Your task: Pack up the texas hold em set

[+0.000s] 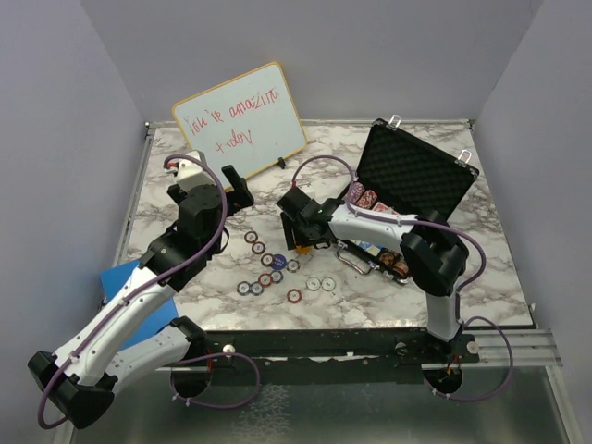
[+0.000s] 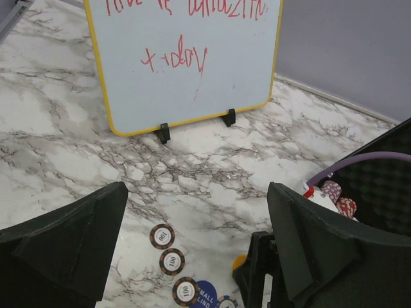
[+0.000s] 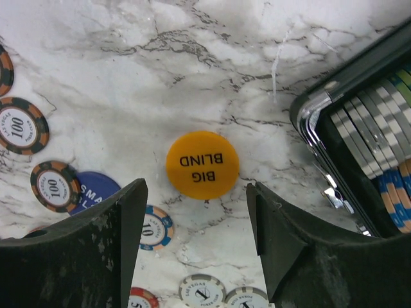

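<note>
Briefcase (image 1: 418, 172) open, chip rows (image 3: 374, 131) stacked inside.

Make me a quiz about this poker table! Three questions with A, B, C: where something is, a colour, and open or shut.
1. The black metal-edged briefcase is: A latched shut, B standing open, C upside down.
2. The round orange BIG BLIND disc lies: A on the white marble table, B inside the briefcase, C on its lid.
3. The writing on the yellow-framed whiteboard is: A blue, B green, C red.
Answers: 1 B, its foam-lined lid stands up; 2 A, marble shows all around it; 3 C, the scribbles are red.
</note>
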### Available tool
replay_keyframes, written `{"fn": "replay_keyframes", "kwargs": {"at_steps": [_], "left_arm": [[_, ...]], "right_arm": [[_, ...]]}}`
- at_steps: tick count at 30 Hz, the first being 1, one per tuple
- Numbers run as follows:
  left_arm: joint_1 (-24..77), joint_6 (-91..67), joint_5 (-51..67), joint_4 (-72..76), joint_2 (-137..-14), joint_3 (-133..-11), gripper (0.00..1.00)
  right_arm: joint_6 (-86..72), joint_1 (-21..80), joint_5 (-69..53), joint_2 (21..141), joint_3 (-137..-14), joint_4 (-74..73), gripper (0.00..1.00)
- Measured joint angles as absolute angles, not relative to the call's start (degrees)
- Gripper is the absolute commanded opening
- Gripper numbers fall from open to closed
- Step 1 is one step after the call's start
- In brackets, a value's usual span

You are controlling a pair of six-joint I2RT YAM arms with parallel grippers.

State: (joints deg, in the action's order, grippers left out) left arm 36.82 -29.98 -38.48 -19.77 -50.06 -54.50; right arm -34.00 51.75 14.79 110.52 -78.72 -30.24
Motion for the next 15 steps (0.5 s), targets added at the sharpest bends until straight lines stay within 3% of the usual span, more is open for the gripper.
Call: {"fn": "replay_keyframes", "kwargs": {"at_steps": [10,15], "left_arm": [[36.8,-30.0,-38.7,-19.6,-50.3,-53.0,0.99],[36.8,-30.2,-38.7,-19.4,-50.3,-52.3,0.99]], "right_arm": [[-33.0,51.8,15.3,117.6,-84.8,-34.8,0.65],[-33.3,51.8,15.6,118.4,-86.0,-36.1,0.53]]}}
